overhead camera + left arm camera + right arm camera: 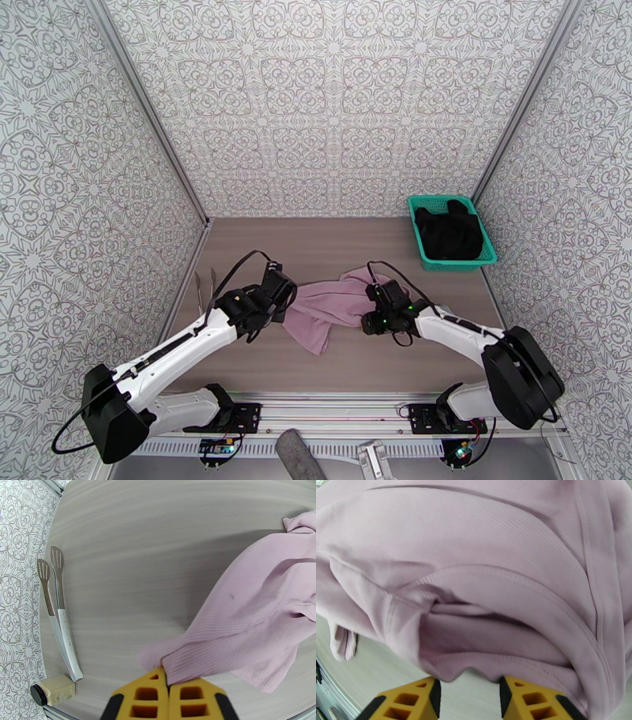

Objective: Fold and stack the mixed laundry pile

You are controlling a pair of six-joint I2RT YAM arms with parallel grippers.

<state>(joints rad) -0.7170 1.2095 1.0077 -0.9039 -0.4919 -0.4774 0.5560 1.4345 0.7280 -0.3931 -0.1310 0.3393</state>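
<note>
A dusty pink shirt (324, 306) lies crumpled across the middle of the table. My left gripper (284, 308) is at its left end. In the left wrist view the yellow fingers (185, 701) are shut on a corner of the pink shirt (256, 610). My right gripper (366, 309) is at the shirt's right end. Its fingers (414, 699) stand apart, with the bunched hem of the pink shirt (482, 598) just in front of the gap and bare table between them. The black garment (449, 230) sits in the teal basket (419, 237) at the back right.
Metal tongs (55, 610) and a small capped bottle (53, 689) lie along the table's left edge by the patterned wall. Patterned walls close in the table on three sides.
</note>
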